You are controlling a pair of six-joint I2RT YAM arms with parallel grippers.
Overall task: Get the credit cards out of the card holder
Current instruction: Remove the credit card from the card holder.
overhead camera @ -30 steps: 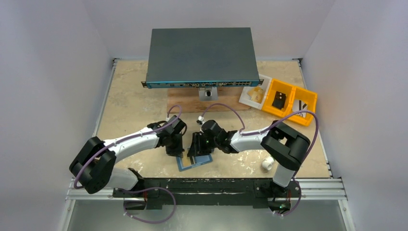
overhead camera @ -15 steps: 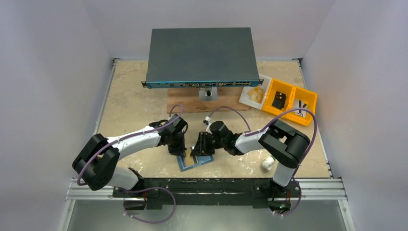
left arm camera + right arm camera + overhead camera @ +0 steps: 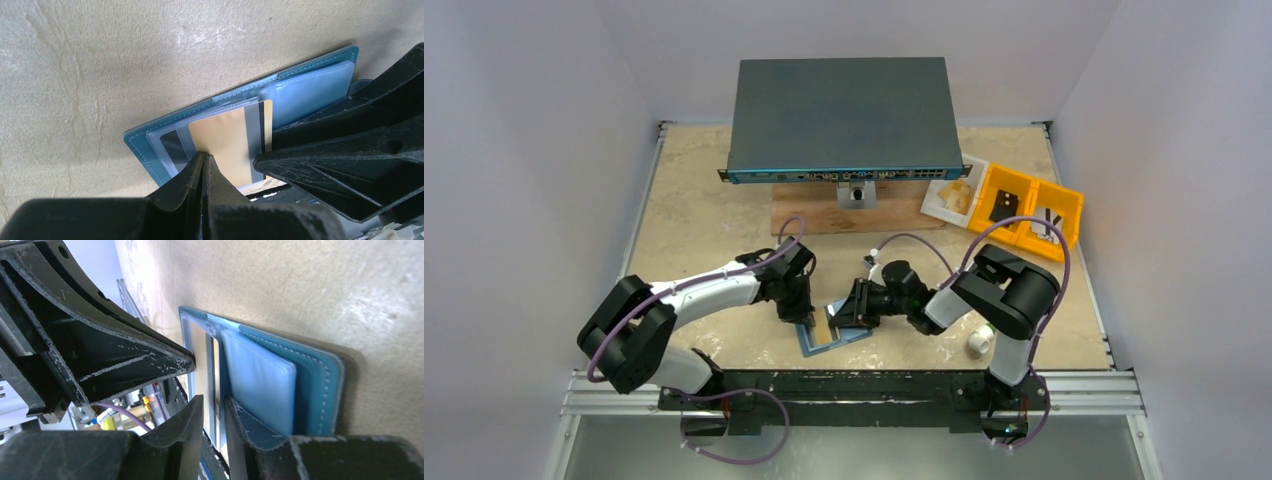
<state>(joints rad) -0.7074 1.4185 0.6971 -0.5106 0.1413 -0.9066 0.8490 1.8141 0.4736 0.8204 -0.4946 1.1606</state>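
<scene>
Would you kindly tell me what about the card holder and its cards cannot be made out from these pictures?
- Grip: right wrist view; the tan card runs between the fingers of the right pincer, but contact is lost in the dark gap.
- Card count: left wrist view; the left pincer and the right one cover the near end of the card holder.
- Card print: top view, too small.

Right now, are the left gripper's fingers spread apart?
No, the left gripper is shut, its tips together against the tan card in the open card holder.
</scene>
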